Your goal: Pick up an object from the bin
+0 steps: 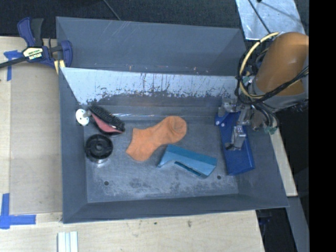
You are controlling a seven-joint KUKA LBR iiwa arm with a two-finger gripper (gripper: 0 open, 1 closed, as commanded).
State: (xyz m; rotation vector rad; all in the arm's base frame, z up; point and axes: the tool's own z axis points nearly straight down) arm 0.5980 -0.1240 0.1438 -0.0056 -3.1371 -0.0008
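Claw (pixel 237 136) over blue block (pixel 241 160), scuffed grey bin floor (pixel 157 185).

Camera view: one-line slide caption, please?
Gripper over a dark blue block at the right of the bin; orange sock mid-bin.

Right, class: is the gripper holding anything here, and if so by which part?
Cannot be told. The gripper is over the upper end of the dark blue object at the bin's right side, but no hold is visible.

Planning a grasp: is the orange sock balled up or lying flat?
Lying flat: the orange sock lies stretched out on the bin floor, heel and toe outline showing.
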